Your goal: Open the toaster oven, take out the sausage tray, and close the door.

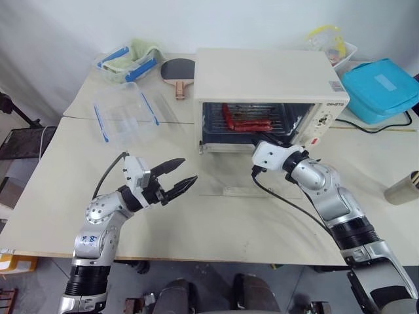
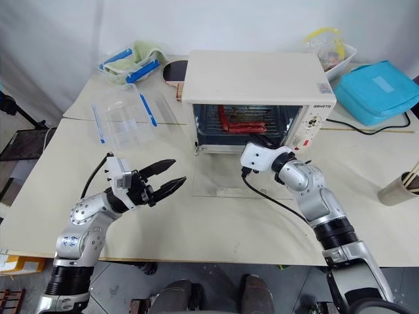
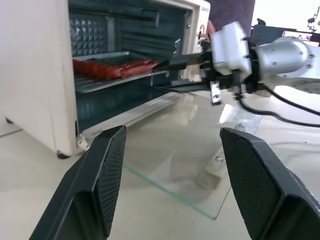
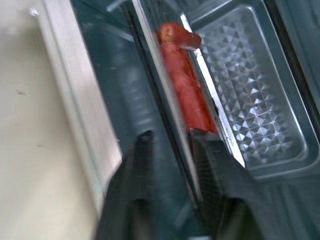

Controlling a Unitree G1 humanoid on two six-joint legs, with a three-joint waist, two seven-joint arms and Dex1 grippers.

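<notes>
The cream toaster oven (image 1: 262,75) stands at the middle back of the table. Its glass door (image 1: 226,180) lies folded down flat on the tabletop. Inside on the rack sits the silver sausage tray (image 1: 252,127), holding a few red sausages (image 3: 112,69). My right gripper (image 1: 280,136) reaches into the oven mouth, and its fingers (image 4: 137,165) are still parted around the tray's front rim, one on each side, beside a sausage end. My left gripper (image 1: 188,170) hovers open and empty to the left of the door, pointing toward the oven.
A clear container with blue clips (image 1: 124,118) sits left of the oven. Behind it are a second container with a green cloth (image 1: 127,60) and a paddle (image 1: 178,70). A blue bag (image 1: 380,88) lies at the right back and a cup (image 1: 402,188) stands at the right edge.
</notes>
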